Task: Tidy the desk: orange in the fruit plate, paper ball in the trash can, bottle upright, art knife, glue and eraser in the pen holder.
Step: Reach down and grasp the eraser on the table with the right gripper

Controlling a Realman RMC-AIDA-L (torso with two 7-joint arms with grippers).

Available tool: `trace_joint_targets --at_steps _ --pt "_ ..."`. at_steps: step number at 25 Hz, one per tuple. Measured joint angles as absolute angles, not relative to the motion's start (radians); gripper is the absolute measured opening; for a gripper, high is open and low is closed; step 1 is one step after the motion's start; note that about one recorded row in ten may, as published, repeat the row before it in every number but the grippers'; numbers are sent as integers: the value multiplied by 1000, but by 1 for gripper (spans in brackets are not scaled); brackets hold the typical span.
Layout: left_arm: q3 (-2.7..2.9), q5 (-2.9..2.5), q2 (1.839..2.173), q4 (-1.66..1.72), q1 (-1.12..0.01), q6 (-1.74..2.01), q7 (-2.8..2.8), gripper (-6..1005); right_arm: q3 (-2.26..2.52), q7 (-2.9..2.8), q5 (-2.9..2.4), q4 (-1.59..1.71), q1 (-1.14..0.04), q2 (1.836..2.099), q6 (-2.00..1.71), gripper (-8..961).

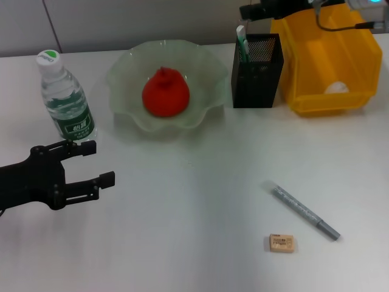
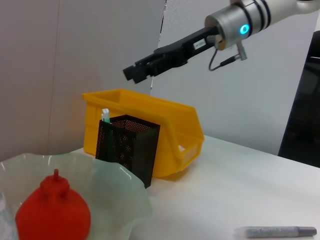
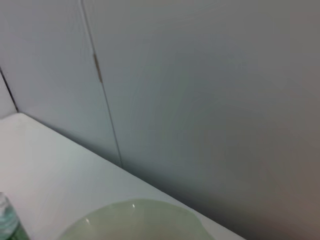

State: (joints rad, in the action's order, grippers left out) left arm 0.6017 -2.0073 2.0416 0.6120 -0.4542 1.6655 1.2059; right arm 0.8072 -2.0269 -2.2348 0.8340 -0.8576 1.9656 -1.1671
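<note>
While head view shows left end effector (image 1: 91, 164) wide | right end effector (image 2: 135, 72) unclear | eraser (image 1: 282, 243) head-only

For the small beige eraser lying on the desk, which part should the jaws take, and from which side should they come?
Probably best from straight above: the eraser lies flat on the desk, so only its top and thin edges are free. Close the jaws across its short width, on the two long edges. The grey pen lies close behind it but apart, so the jaws likely have room there. The open left gripper is far off, beside the bottle.
</note>
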Motion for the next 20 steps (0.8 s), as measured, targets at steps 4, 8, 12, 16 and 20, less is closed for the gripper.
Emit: trace_joint_targets --at_steps 4,8,12,16,20 --pt "604 -2006 2038 612 -454 1676 1208 814 817 -2098 -2244 1030 -777 2003 -1257 610" --pt "606 -2006 2037 612 -457 1694 1210 815 867 -2196 -2272 1178 -715 2017 -1347 605" --pt "608 -2006 2036 613 -459 1720 1215 815 900 -2308 -2354 1314 -684 2032 -1466 599" --pt "609 -2009 2032 614 -459 1738 1214 814 935 -2462 -2467 1465 -688 2038 -1661 594" --pt "609 -2010 2031 613 -453 1750 1208 814 958 -2533 -2533 1506 -719 2037 -1782 589"
